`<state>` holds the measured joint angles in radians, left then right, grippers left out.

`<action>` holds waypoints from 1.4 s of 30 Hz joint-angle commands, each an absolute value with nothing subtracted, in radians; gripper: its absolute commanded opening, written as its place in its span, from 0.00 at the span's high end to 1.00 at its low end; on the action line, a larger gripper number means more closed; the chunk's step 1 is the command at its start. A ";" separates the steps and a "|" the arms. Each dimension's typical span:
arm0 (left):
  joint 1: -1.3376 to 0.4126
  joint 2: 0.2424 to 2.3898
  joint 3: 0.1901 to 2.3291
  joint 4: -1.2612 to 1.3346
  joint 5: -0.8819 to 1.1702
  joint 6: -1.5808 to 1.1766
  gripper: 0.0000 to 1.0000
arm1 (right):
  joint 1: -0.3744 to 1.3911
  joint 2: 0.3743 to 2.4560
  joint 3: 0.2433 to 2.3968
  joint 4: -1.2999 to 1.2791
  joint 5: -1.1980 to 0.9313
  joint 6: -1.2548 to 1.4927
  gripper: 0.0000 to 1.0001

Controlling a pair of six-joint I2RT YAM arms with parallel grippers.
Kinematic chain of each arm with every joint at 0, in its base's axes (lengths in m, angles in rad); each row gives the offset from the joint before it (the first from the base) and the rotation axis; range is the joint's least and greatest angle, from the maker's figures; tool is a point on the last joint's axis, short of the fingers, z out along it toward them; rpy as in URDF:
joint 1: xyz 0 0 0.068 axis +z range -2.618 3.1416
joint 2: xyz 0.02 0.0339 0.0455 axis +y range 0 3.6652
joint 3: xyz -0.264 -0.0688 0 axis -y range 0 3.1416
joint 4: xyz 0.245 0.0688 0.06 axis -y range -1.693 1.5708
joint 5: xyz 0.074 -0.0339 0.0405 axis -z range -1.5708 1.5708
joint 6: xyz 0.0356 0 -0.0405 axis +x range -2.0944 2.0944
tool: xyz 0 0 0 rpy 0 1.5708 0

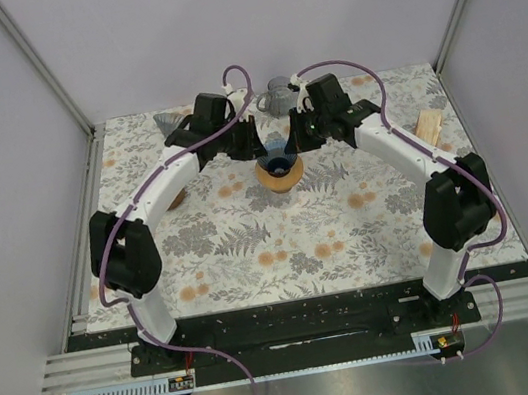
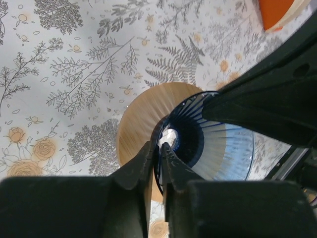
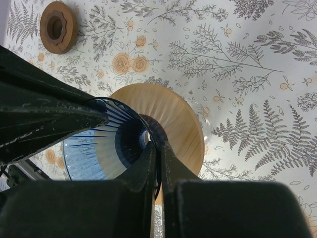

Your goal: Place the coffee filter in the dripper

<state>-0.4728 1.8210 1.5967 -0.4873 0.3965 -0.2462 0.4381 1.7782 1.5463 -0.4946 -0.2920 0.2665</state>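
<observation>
The dripper (image 1: 277, 167) is a blue ribbed glass cone on a round wooden collar (image 2: 138, 119), standing mid-table toward the back. My left gripper (image 1: 254, 148) is shut on its left rim, the thin glass edge pinched between the jaws (image 2: 160, 146). My right gripper (image 1: 293, 142) is shut on the opposite rim (image 3: 158, 146). The cone's inside (image 3: 99, 148) shows blue ribs and a pale sheen, with no filter in it that I can make out. A pale cone-like thing (image 1: 167, 122) at the back left may be the paper filter; I cannot tell.
A grey cup-like object (image 1: 277, 94) stands at the back centre behind the grippers. A brown wooden ring (image 3: 58, 27) lies left of the dripper. A light wooden piece (image 1: 430, 127) lies at the right edge. An orange object (image 2: 277, 10) shows in the left wrist view's corner.
</observation>
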 commanded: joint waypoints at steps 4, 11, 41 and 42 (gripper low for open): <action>-0.474 1.875 1.739 -0.729 0.430 -0.124 0.60 | 0.402 1.810 1.594 -0.629 -0.227 0.255 0.91; -0.471 1.870 1.845 -0.747 0.428 -0.121 0.48 | 0.405 1.786 1.635 -0.640 -0.253 0.247 0.74; -0.423 1.537 1.560 -0.499 -0.201 -0.060 0.01 | 0.011 1.418 1.491 -0.433 -0.033 0.218 0.12; -0.416 1.522 1.516 -0.477 -0.199 -0.070 0.01 | -0.023 1.402 1.439 -0.396 -0.014 0.231 0.16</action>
